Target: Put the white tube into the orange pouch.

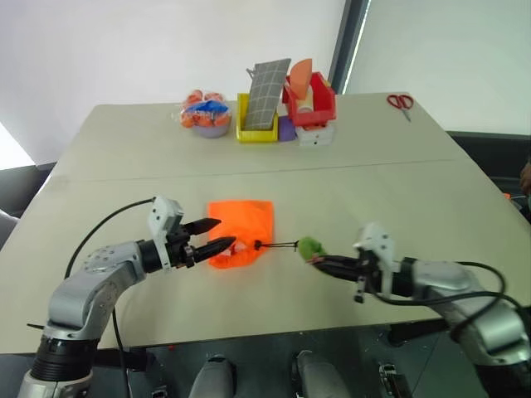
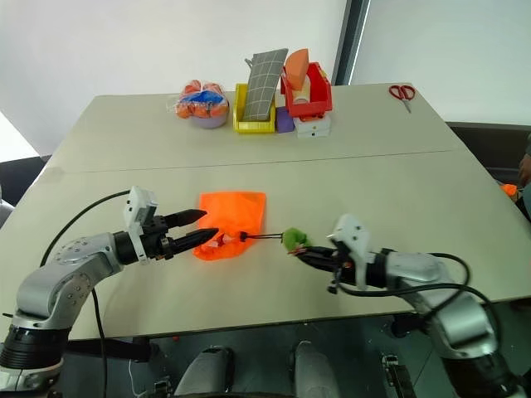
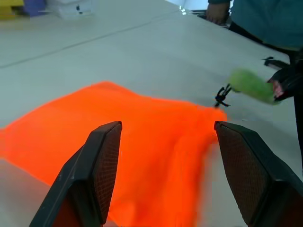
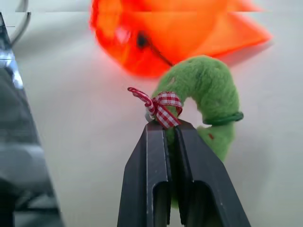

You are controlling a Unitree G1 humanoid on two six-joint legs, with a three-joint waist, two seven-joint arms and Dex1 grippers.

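Orange pouch lies flat near the tabletop's front edge, about midway along it. Left gripper hovers at the pouch's left end, jaws spread wide and empty. From the pouch mouth a black cord runs right to a fuzzy green curved piece, pinched in the right gripper's closed jaws.
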